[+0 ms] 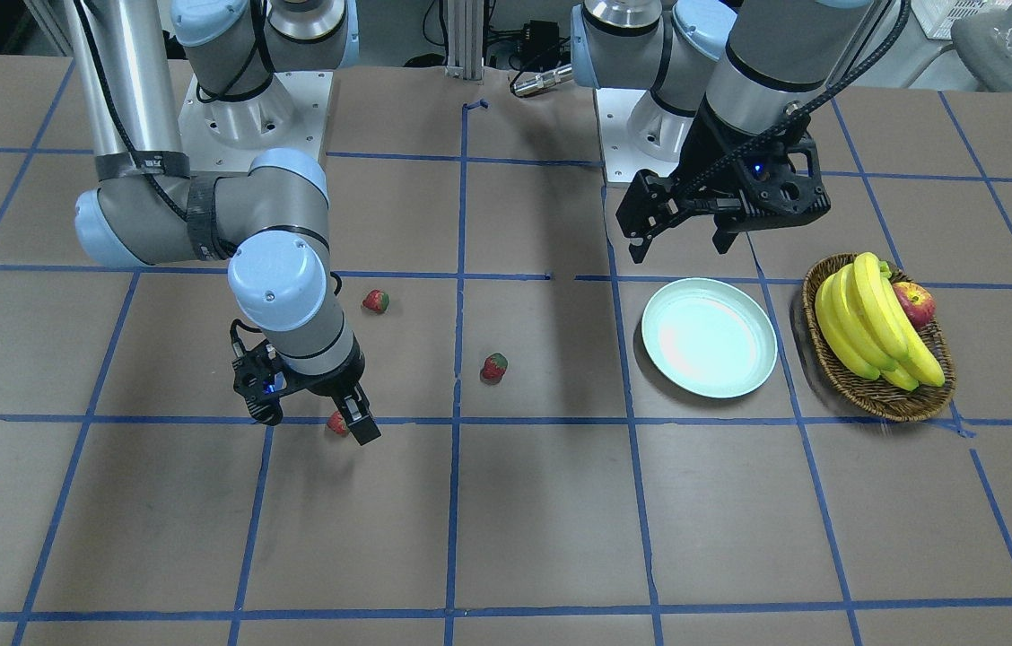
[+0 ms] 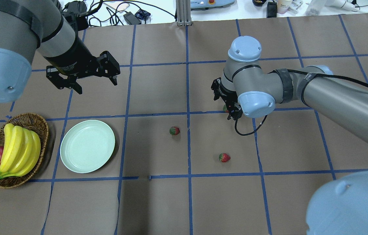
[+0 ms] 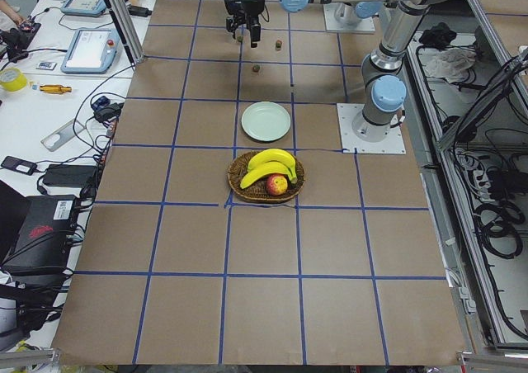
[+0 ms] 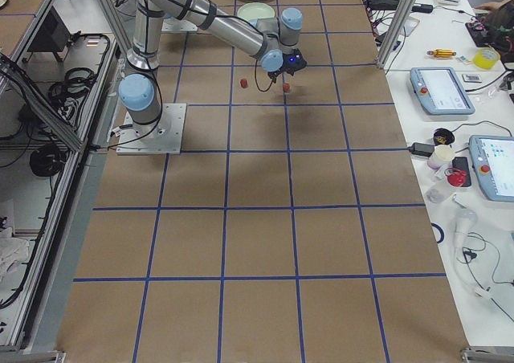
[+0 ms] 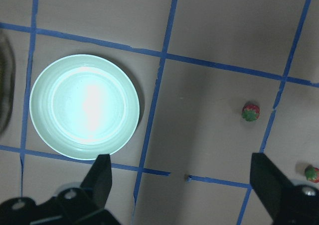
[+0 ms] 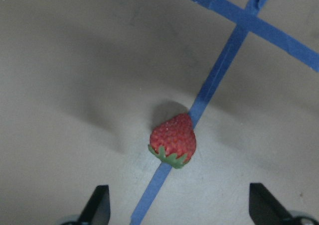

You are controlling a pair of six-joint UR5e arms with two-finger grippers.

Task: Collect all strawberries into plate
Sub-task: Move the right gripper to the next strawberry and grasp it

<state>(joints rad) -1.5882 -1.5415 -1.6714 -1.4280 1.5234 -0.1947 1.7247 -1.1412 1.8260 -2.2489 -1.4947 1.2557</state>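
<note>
Three strawberries lie on the brown table. One (image 1: 337, 423) sits on a blue tape line directly under my right gripper (image 1: 331, 414), which is open and low over it. In the right wrist view this strawberry (image 6: 173, 141) lies between the spread fingertips (image 6: 99, 205), untouched. The other two (image 1: 375, 301) (image 1: 494, 366) lie free nearer the middle. The mint-green plate (image 1: 709, 336) holds nothing. My left gripper (image 1: 681, 247) is open and holds nothing, hovering behind the plate. The left wrist view shows the plate (image 5: 84, 105) and two strawberries (image 5: 250, 111) (image 5: 312, 173).
A wicker basket (image 1: 883, 399) with bananas (image 1: 869, 323) and an apple (image 1: 914, 303) stands beside the plate, on the side away from the strawberries. Blue tape lines grid the table. The right arm's wrist (image 1: 277, 278) hangs above the strawberry area.
</note>
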